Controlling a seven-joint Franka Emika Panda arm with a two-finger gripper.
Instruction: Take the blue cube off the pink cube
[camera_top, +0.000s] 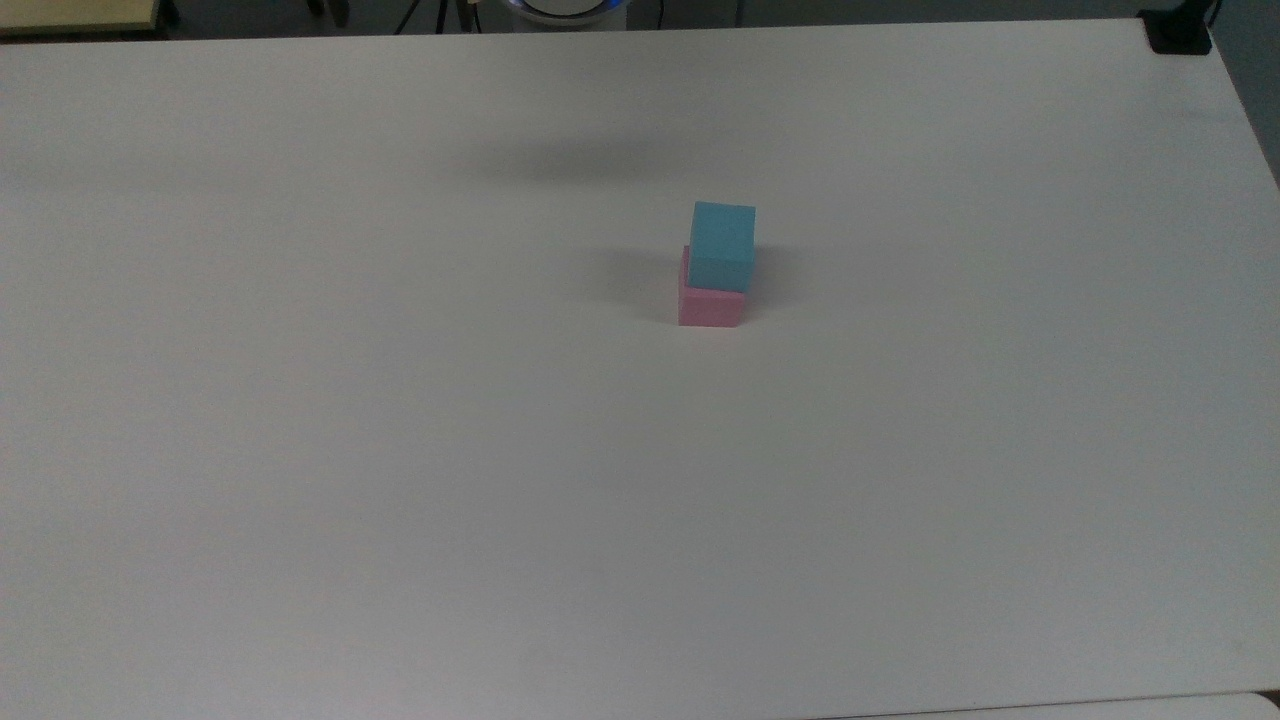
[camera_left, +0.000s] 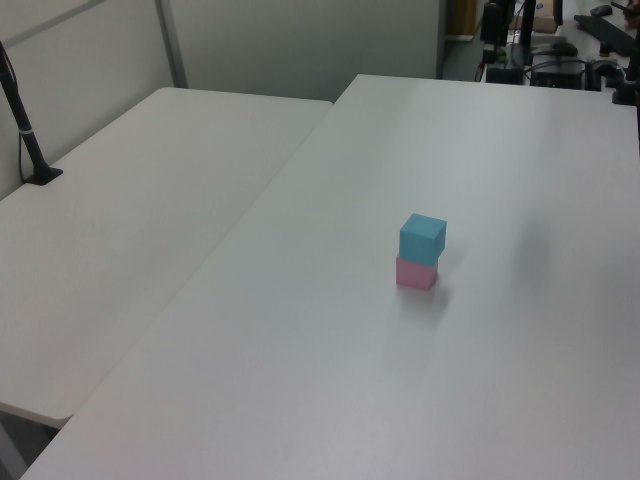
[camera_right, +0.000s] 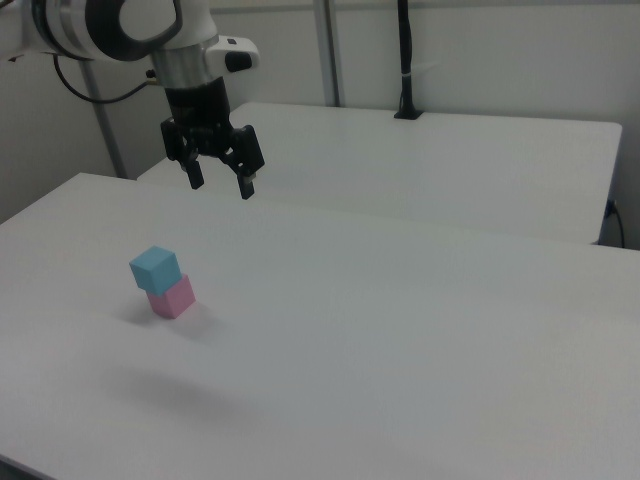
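And here is the small light blue matte cube (camera_top: 722, 245), sitting squarely on top of the small pastel pink matte cube (camera_top: 709, 306), the pair resting together on the broad white matte table (camera_top: 400, 450) a little to the top view's right of centre and toward its far half. In the top view the blue cube is covering most of the pink one, leaving a strip of pink along the near side and the top view's left edge. Over in the left view the blue cube (camera_left: 422, 239) is standing with its faces turned a touch against the pink cube (camera_left: 415, 273) beneath it, so the stack is looking slightly twisted, while a second white table (camera_left: 130, 220) is lying alongside to the left view's left. In the right view the blue cube (camera_right: 155, 269) and pink cube (camera_right: 174, 296) are showing toward the right view's left side, and the black two-finger gripper (camera_right: 219, 184) of the white robot arm (camera_right: 120, 25) is hanging in the air above the table, up and to the right view's right of the stack, well apart from it. Its two fingers are pointing downward and standing spread wide, with nothing between them. A dark upright post (camera_right: 405, 60) is standing on the far table behind.
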